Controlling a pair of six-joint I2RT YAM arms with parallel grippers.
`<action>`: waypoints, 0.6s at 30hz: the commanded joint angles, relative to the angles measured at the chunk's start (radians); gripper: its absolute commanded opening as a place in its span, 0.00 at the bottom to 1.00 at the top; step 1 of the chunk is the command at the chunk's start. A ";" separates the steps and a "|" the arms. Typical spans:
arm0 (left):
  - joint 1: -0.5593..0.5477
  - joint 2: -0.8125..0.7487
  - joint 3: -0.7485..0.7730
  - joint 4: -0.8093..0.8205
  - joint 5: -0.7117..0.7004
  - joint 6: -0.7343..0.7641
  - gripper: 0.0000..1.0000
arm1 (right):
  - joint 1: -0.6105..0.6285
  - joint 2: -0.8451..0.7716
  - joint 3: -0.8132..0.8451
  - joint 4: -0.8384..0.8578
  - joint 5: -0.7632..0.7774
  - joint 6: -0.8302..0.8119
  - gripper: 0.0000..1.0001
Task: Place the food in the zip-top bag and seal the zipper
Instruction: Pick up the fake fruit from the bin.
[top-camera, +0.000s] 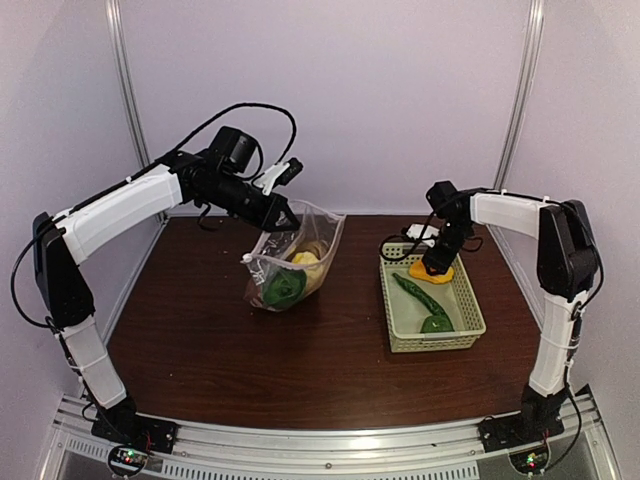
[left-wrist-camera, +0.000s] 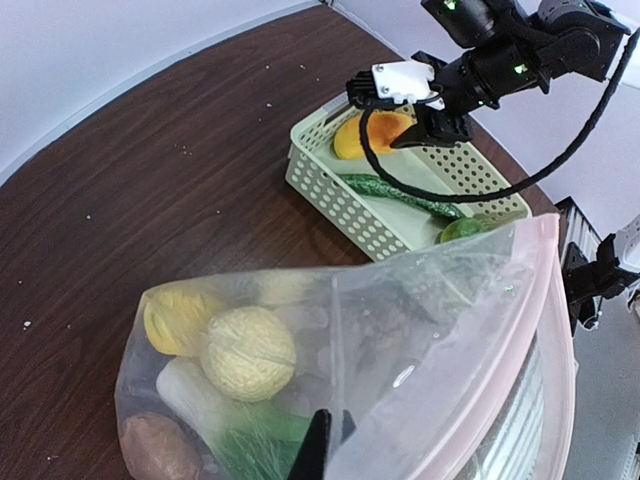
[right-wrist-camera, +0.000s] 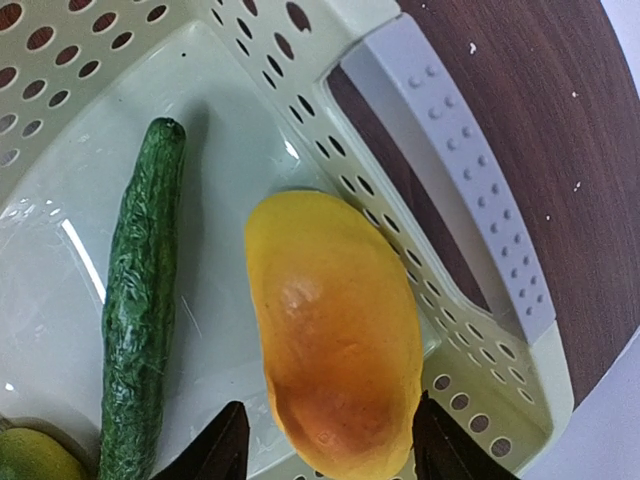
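My left gripper (top-camera: 283, 218) is shut on the top edge of the clear zip-top bag (top-camera: 297, 262) and holds it up, its bottom on the table. In the left wrist view the bag (left-wrist-camera: 430, 330) holds a yellow lemon, a pale netted round piece, a brown round piece (left-wrist-camera: 158, 450) and green bok choy (left-wrist-camera: 235, 432); the pinkish zipper strip (left-wrist-camera: 556, 330) runs along its open mouth. My right gripper (right-wrist-camera: 335, 450) is open inside the basket, its fingertips (right-wrist-camera: 228, 445) on either side of the orange piece (right-wrist-camera: 335, 330). A green cucumber (right-wrist-camera: 140, 310) lies beside it.
The pale green lattice basket (top-camera: 470, 300) stands at the right of the table, also holding a green pepper (top-camera: 436, 323). A grey handle (right-wrist-camera: 450, 170) sticks out from the basket's rim. Walls close in the table on three sides.
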 joint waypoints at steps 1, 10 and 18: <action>0.003 -0.025 -0.013 0.036 0.020 -0.012 0.00 | 0.003 0.009 -0.027 0.030 0.039 0.002 0.57; 0.004 -0.028 -0.014 0.036 0.022 -0.019 0.00 | 0.003 0.028 -0.071 0.053 0.082 0.011 0.58; 0.004 -0.025 -0.016 0.036 0.019 -0.024 0.00 | 0.004 -0.029 -0.084 0.034 0.070 0.041 0.31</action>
